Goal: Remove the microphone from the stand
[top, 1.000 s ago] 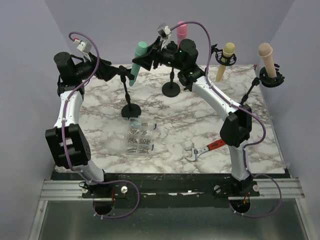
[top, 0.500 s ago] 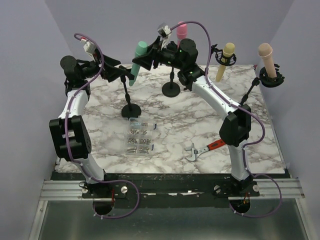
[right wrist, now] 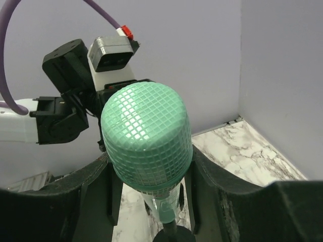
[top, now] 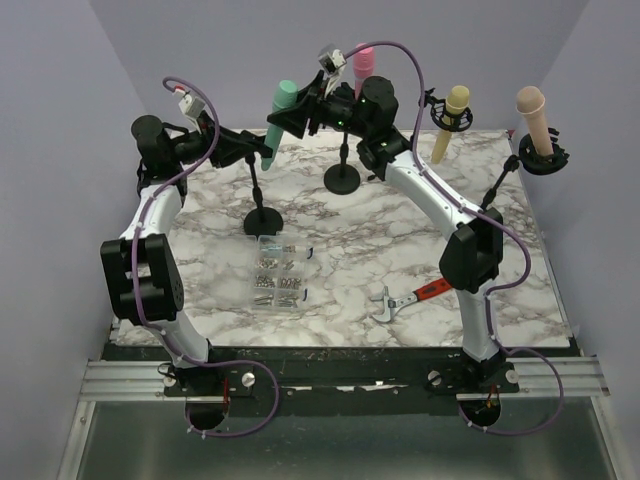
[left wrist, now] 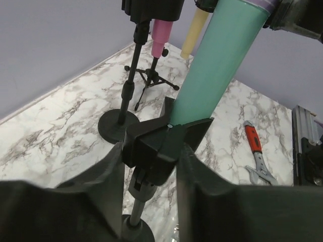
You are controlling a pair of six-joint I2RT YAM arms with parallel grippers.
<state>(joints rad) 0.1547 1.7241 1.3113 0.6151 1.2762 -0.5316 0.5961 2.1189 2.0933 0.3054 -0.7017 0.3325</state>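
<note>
The green microphone (top: 279,118) sits tilted in the black clip (left wrist: 156,143) of its stand (top: 262,218), at the back left of the marble table. My left gripper (top: 250,152) reaches in from the left, and its fingers (left wrist: 108,174) press both sides of the clip just below the teal body (left wrist: 222,65). In the left wrist view the left gripper (left wrist: 150,156) is shut on the clip. My right gripper (top: 292,118) comes from the right. It holds the mesh head (right wrist: 146,133), and the right gripper (right wrist: 150,169) has a finger (right wrist: 212,174) on each side.
Behind stand a pink microphone (top: 362,60), a yellow one (top: 455,105) and a beige one (top: 530,105), each on its own stand. A clear box of screws (top: 277,272) lies mid-table. A red-handled wrench (top: 410,297) lies at the front right.
The left arm swung right toward the stand, and its jaws closed from wide open onto the clip. The right gripper stayed on the microphone head.
</note>
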